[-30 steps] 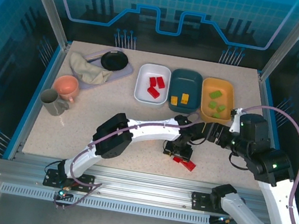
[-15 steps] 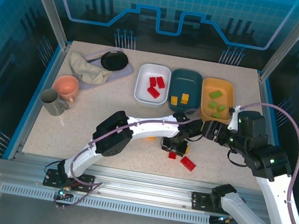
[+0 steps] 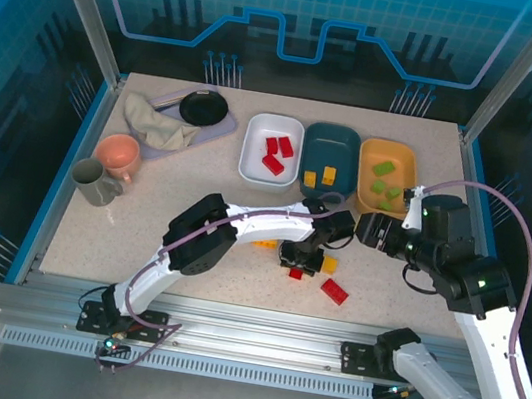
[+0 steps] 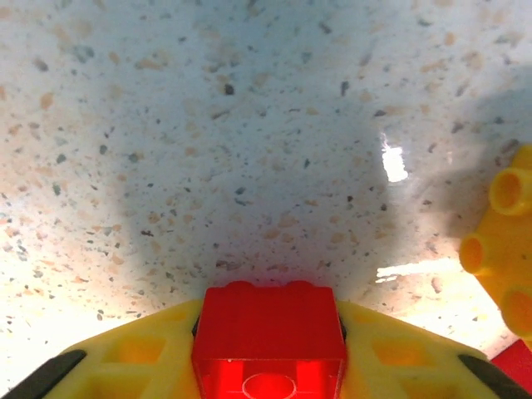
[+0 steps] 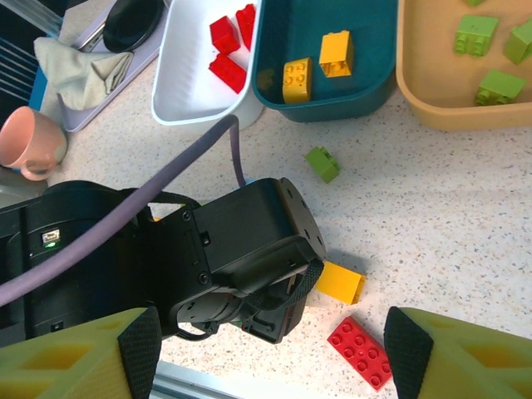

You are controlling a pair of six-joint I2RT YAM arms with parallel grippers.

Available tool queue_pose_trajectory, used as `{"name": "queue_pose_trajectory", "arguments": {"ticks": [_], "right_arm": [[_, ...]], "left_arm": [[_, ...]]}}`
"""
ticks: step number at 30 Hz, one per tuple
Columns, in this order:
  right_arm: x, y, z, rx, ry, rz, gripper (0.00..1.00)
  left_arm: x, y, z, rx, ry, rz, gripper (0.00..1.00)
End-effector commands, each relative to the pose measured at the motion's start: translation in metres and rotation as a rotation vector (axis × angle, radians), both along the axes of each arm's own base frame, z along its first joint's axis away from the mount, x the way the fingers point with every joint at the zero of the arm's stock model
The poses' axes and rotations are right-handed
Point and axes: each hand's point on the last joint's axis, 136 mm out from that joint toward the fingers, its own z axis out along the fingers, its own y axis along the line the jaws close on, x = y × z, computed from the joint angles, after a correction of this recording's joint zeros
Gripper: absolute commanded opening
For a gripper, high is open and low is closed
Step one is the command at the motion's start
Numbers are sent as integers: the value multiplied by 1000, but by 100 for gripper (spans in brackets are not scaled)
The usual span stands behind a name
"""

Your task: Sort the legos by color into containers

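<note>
**One red brick between the left pincer's fingers**

One small red brick (image 4: 268, 328) sits on the bench (image 4: 249, 125) between the yellow fingers (image 4: 141, 357) of the left pincer (image 3: 297, 263). The fingers lie against both its sides, so the pincer is narrow and closed on the brick, which rests on the bench.

From the top camera, a yellow brick (image 3: 330, 264) lies just to its right, near but apart. The left wrist camera catches its studs at the right edge. A long red brick (image 3: 334, 291) lies just past the yellow one, nearer the arms' bases. A second yellow piece (image 3: 264, 244) shows on the other side of the left arm, partly hidden by it. A green brick (image 5: 322, 164) lies alone on the bench just in front of the teal tray (image 3: 332, 144).

Three trays stand in a row at the far side. The white tray (image 3: 252, 162) holds three red bricks (image 3: 276, 151), the teal tray two yellow bricks (image 3: 320, 176), and the orange tray (image 3: 406, 176) several green bricks (image 3: 384, 186).

The right pincer (image 5: 273, 353) hangs above the left arm's wrist, between the loose bricks and the trays, its fingers wide apart.

At the bench's far left stand a pink mug (image 3: 117, 154) and a grey mug (image 3: 93, 182), with a cloth (image 3: 157, 122) and a black dish (image 3: 204, 107) behind them.
</note>
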Motion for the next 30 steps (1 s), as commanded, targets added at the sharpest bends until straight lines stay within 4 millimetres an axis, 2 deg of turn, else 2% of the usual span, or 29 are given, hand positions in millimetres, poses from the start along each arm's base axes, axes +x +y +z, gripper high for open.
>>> {"name": "queue_pose_trajectory", "arguments": {"ticks": [1, 4, 7, 11, 14, 19, 23, 26, 30], "right_arm": [[-6, 8, 2, 19, -20, 58, 74], [-4, 9, 5, 27, -43, 62, 74], [5, 18, 8, 88, -68, 70, 76], [27, 41, 0, 231, -22, 85, 76], [45, 50, -6, 276, -5, 73, 76], [72, 66, -12, 326, 36, 91, 76], [89, 74, -20, 343, 80, 89, 76], [98, 75, -25, 347, 96, 76, 76], [104, 74, -32, 332, 117, 57, 76]], "left_arm": [[8, 3, 13, -25, -42, 25, 33], [23, 17, 42, -68, -71, 100, 32], [48, 34, 71, -123, -112, 178, 32], [95, 65, 102, -176, -178, 265, 32], [133, 90, 111, -177, -225, 318, 32], [198, 124, 113, -146, -305, 397, 32], [239, 144, 101, -105, -334, 454, 33], [259, 151, 85, -89, -335, 483, 33], [270, 161, 63, -55, -317, 508, 33]]}}
